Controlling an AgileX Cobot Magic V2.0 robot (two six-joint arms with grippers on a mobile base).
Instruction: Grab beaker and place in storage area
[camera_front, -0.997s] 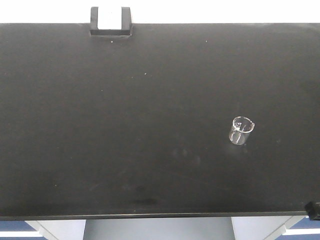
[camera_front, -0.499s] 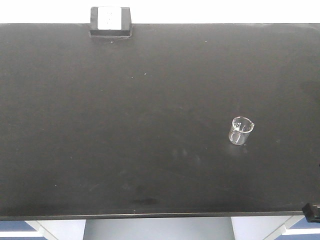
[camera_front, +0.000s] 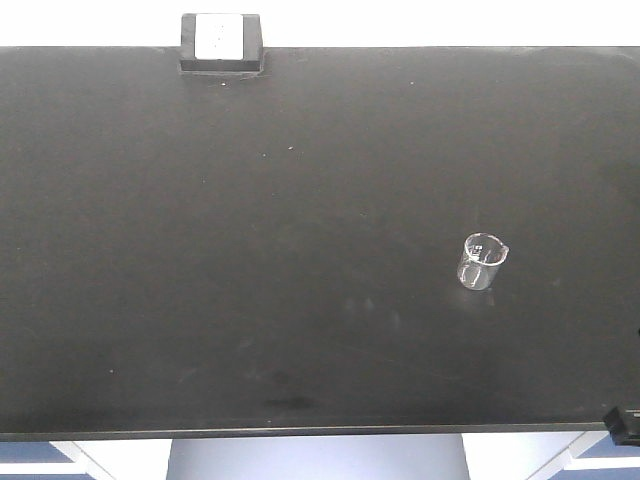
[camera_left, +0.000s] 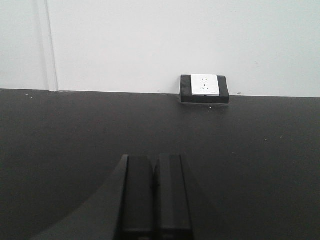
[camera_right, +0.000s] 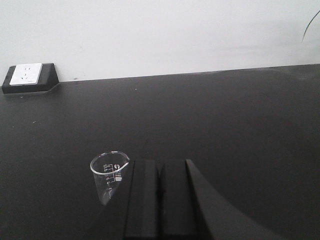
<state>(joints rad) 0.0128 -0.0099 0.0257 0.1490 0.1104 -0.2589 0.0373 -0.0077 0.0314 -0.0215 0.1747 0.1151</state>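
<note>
One beaker (camera_front: 484, 262) upright at four o'clock on the black benchtop (camera_front: 250, 250), untouched. Both grippers, left (camera_left: 154, 200) and right (camera_right: 160, 200), clenched, holding nothing. Apparently not yet moved to the storage area; likely next: spread the right fingers to grasp.

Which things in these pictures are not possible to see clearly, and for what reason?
- Beaker, right wrist view: its right side and base are hidden behind the right gripper.
- Beaker markings, front view: too small to read.
- Both arms, front view: only a black part shows, cut off at the lower right corner.
- Left gripper, left wrist view: its base is cut off by the bottom edge.
- Socket box: any lettering is too small.
</note>
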